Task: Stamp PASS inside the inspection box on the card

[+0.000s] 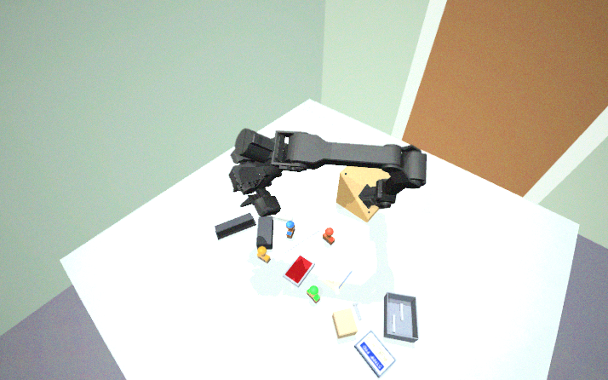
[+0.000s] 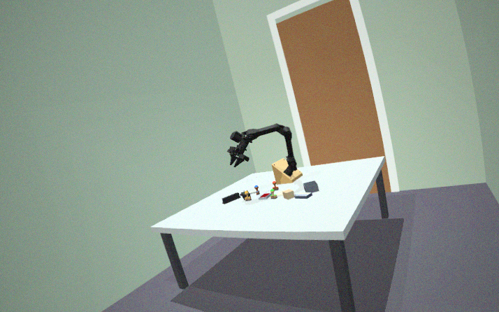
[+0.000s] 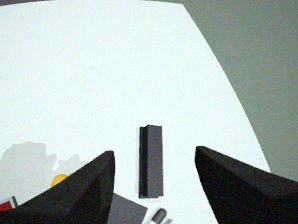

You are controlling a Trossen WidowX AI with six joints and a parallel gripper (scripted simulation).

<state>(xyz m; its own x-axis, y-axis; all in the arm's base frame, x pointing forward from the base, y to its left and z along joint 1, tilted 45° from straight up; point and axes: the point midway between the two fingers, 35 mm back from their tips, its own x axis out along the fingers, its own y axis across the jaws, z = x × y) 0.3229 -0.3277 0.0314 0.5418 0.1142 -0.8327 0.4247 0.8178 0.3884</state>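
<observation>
My gripper (image 2: 233, 165) (image 3: 154, 156) is open and empty, high above the table's left part, with a black bar (image 1: 234, 226) (image 3: 155, 162) below it in the wrist view. Four knobbed stamps stand on the table: blue (image 1: 289, 225), orange (image 1: 262, 251) (image 3: 59, 180), red (image 1: 329, 232) and green (image 1: 313, 290). I cannot tell which one reads PASS. The open ink pad (image 1: 299, 269) (image 2: 264, 196) is red with a grey rim, between the orange and green stamps. The white card and its box cannot be made out clearly; only faint lines show between the blue and red stamps.
A dark block (image 1: 265, 231) lies beside the orange stamp. A tan block (image 1: 344, 323) (image 2: 288, 194), a blue-labelled lid (image 1: 375, 354) and a grey tray (image 1: 415, 316) holding thin white pieces lie front right. A wooden wedge (image 1: 351, 198) (image 2: 279, 170) stands at the arm's base.
</observation>
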